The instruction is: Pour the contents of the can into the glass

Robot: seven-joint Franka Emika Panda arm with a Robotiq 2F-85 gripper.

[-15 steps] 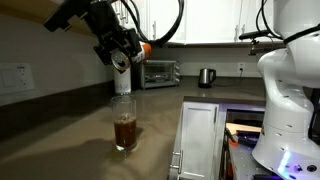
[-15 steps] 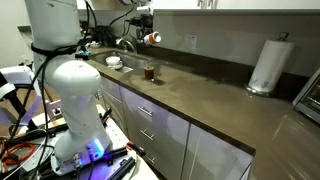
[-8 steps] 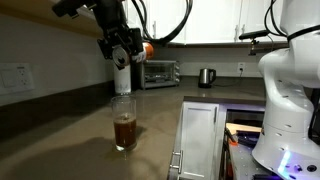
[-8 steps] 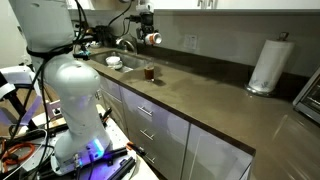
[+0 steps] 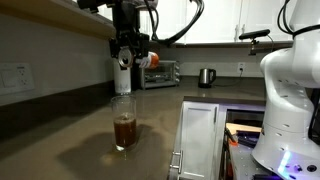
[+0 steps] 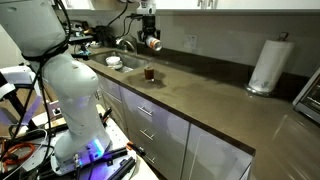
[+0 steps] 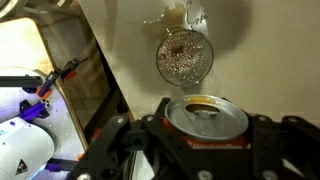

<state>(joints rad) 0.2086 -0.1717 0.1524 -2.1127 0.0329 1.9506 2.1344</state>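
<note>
Since a second ago the wrist is turning out of its slant, and the gripper (image 7: 207, 142) is now hanging almost straight down over the counter. Its black fingers are pressing tight on both sides of the can (image 7: 205, 118) and hiding its walls. The can is a small cylinder, red-orange and white in an exterior view (image 6: 153, 43), and its round silver top with a dark opening is facing the wrist camera. It is hanging in the air above the glass (image 5: 124, 122), well clear of the rim.

The glass is standing upright on the smooth grey-brown counter (image 5: 60, 145). It is tall, clear and straight-sided, and it is holding dark brown liquid (image 5: 125, 133) in its lower part. From above, the liquid surface is looking pale and bubbly (image 7: 185, 60).

A boxy toaster oven (image 5: 160, 72) and a shiny steel kettle (image 5: 206, 77) are standing against the back wall. A white paper towel roll (image 6: 266, 65) is standing farther along the counter. The robot's white base (image 5: 290, 90) is filling one side.
</note>
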